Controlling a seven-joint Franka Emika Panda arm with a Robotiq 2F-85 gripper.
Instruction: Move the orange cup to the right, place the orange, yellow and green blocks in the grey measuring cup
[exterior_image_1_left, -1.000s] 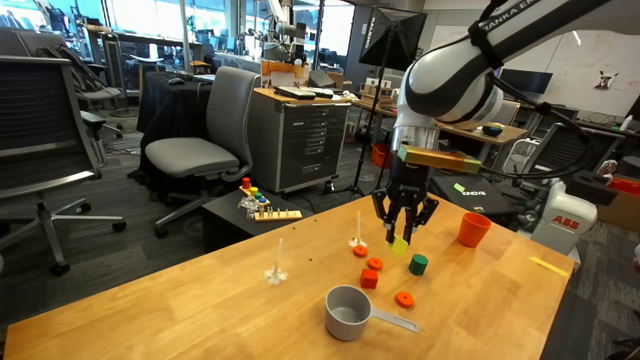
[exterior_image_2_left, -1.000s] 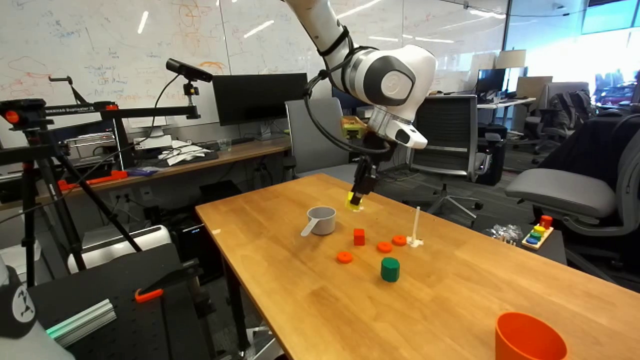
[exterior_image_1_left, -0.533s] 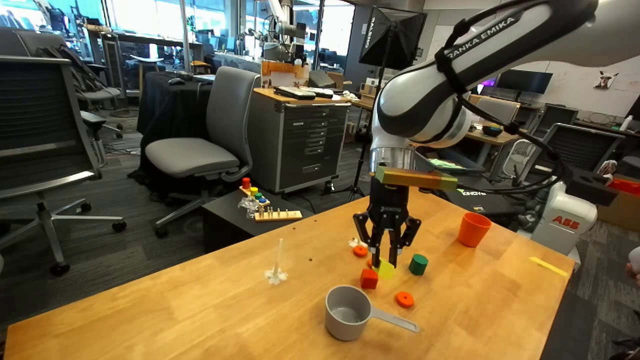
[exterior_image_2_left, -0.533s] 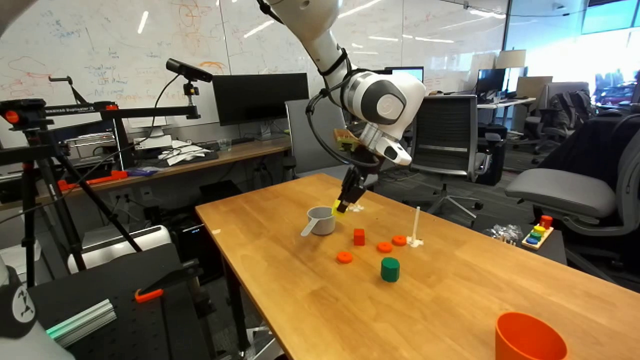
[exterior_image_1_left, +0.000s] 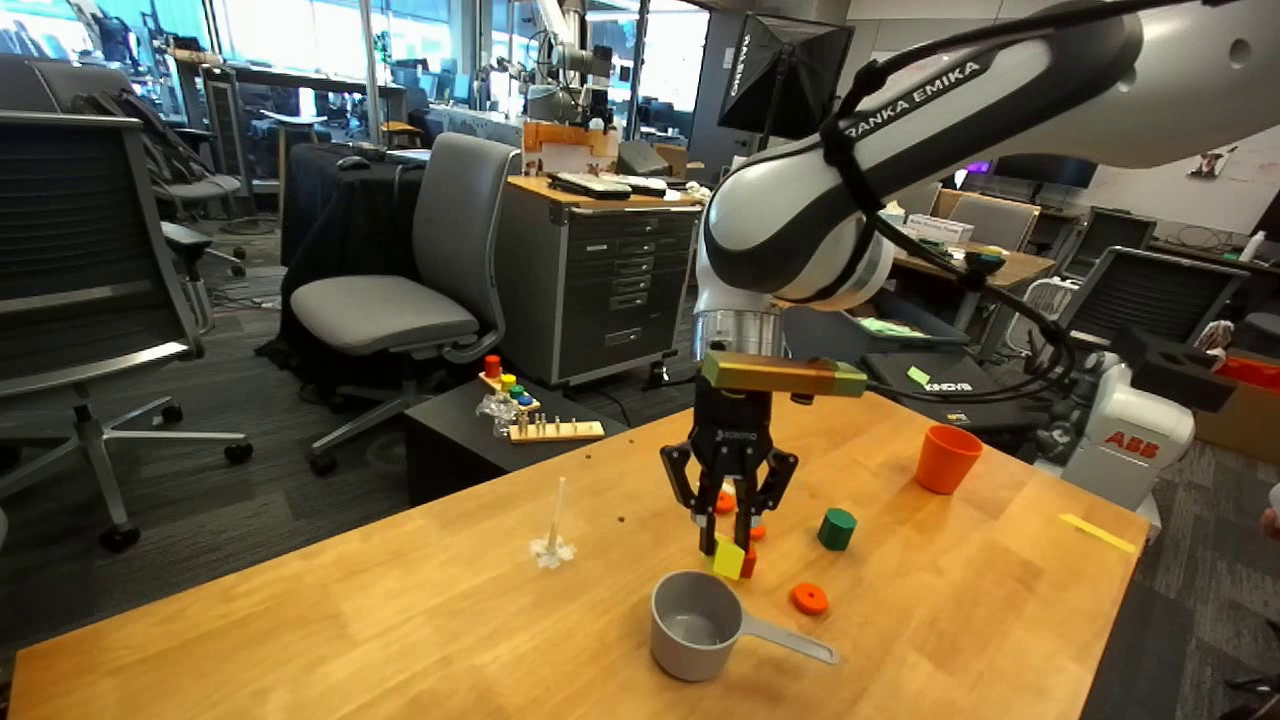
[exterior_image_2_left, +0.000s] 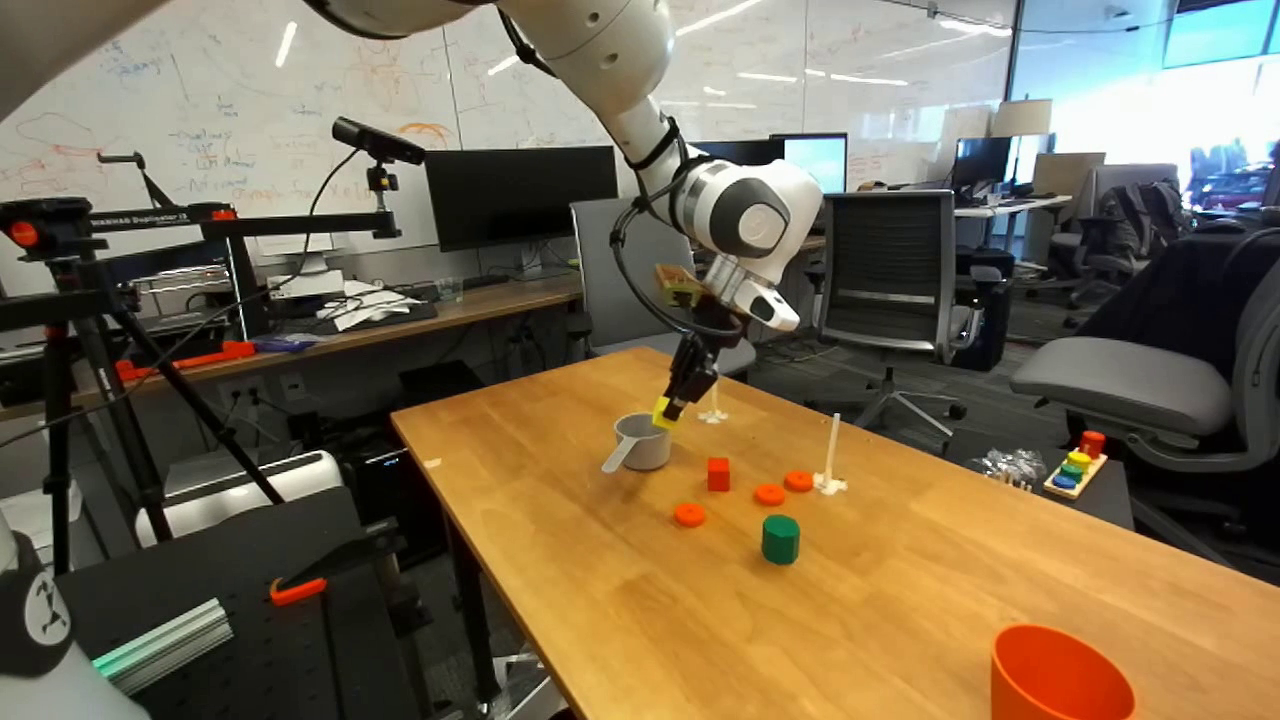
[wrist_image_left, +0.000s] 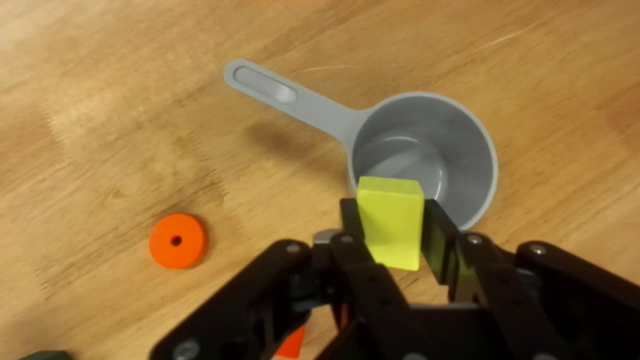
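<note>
I grip the yellow block (wrist_image_left: 390, 225) with the gripper (exterior_image_1_left: 725, 543). Wrist view: grey cup (wrist_image_left: 465, 150) at the block's 1 o'clock. In an exterior view: orange cup (exterior_image_1_left: 948, 462) at the block's 2 o'clock.

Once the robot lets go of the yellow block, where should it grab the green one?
I'd come straight down from above and pinch the green block across two opposite flat sides: it stands upright on the table, flat top up.
</note>
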